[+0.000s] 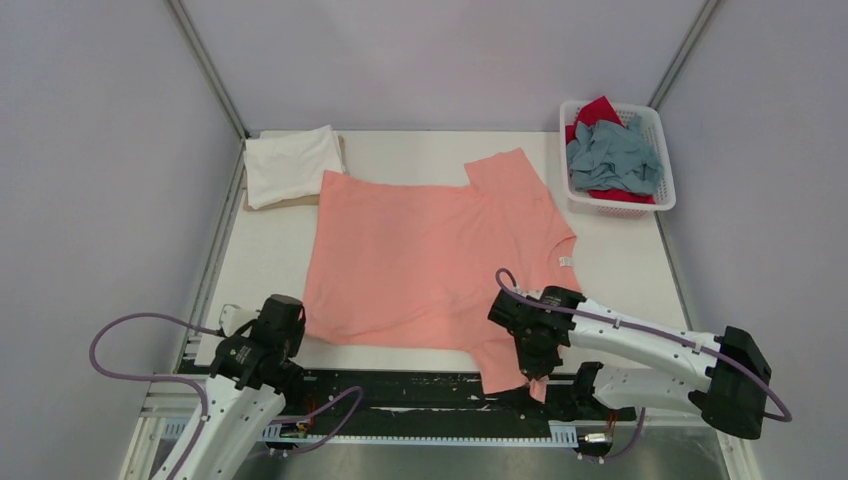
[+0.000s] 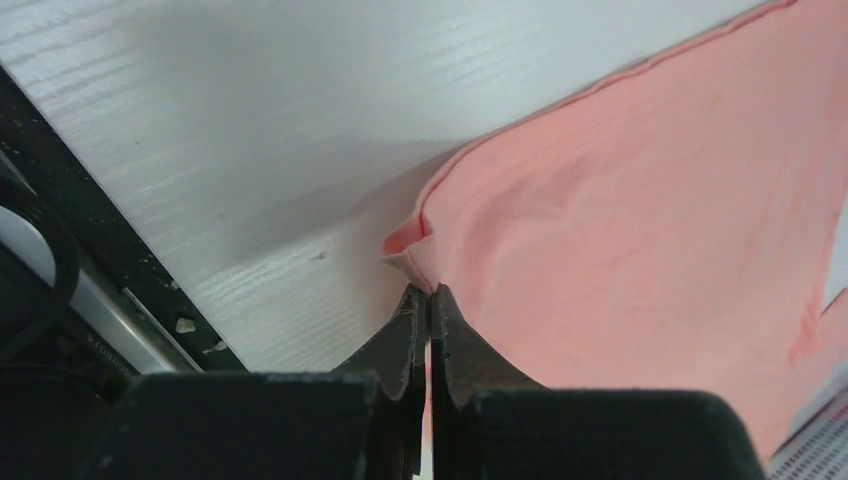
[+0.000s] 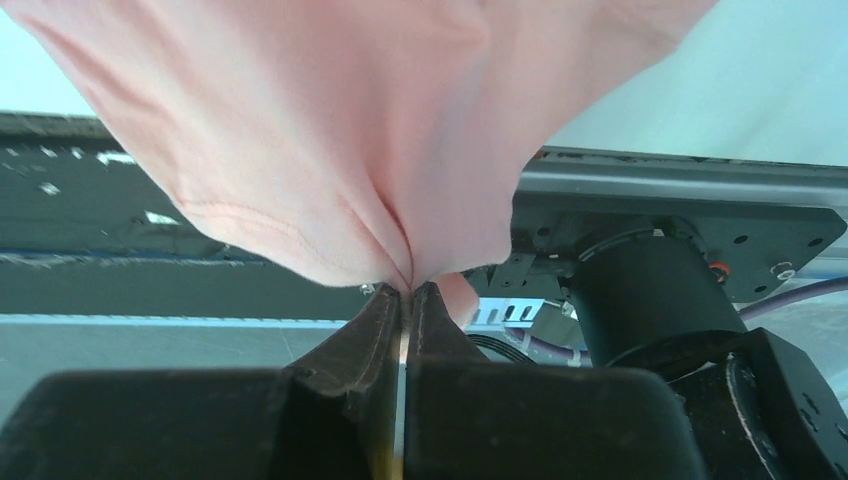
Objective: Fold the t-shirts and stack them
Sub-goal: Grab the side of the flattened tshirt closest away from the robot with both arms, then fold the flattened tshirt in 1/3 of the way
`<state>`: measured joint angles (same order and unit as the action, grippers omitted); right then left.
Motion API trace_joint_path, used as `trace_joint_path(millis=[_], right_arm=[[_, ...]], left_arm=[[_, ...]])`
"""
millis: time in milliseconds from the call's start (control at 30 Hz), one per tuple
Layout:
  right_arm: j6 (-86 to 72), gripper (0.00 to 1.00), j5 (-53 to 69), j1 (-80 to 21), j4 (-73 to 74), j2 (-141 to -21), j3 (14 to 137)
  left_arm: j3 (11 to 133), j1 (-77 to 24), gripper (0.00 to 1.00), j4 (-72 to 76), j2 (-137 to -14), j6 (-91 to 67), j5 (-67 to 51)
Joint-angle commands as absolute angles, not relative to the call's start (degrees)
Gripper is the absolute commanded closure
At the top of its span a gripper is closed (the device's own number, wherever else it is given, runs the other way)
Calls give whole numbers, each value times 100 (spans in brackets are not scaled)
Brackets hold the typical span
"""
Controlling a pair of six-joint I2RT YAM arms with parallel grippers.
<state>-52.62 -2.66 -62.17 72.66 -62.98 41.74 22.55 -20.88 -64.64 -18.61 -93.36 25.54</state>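
A salmon-pink t-shirt lies spread flat on the white table, its near sleeve hanging over the front edge. My left gripper is shut on the shirt's near-left hem corner. My right gripper is shut on the near sleeve, pinching a fold of cloth at the table's front edge. A folded white t-shirt lies at the far left corner. A grey-blue t-shirt and a red t-shirt lie crumpled in the basket.
A white lattice basket stands at the far right of the table. A thin tan board lies under the folded white shirt. A black rail with cables runs along the near edge. Grey walls enclose the table.
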Motion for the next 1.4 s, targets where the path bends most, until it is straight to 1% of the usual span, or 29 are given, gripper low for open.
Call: trace_joint_path(millis=[0,100,167,333,500,700,867,1133,1367], right_arm=[[-5149,100,-494,-5670,7375,-6023,4460],[-4757,100,-440,-5430,7197,-6063,4526],[-4493,100,-385,-5314,6998,-6156,4587],[-3899,100,-730,-4605,6787,-6347,5033],[-3438,100,-991,-4007,5992,-6523,5421],[-3050,100,-1047,-3261,5443,-6863,5703],[-2769,100,-1108,-2783,5184,-7165,6000],[-2452,100,-1065,-2213,4959,-7710,6341],[-2322,100,-971,-1946,4672,-8306,6615]], left_arm=[[2572,-2081,100,-7269,-2026,-9914,3503],[2610,-2076,100,-7169,-2192,-9804,3569],[2555,-2080,100,-6790,-2310,-9600,3430],[2754,-2079,100,-6052,-2808,-9255,3644],[2980,-2079,100,-4627,-3578,-8428,3617],[3423,-2034,100,-3824,-4835,-7998,3709],[3720,-1808,100,-3313,-5708,-7745,3533],[4009,-1435,100,-2939,-6489,-7582,3577],[4245,-1201,100,-2641,-7217,-7376,3443]])
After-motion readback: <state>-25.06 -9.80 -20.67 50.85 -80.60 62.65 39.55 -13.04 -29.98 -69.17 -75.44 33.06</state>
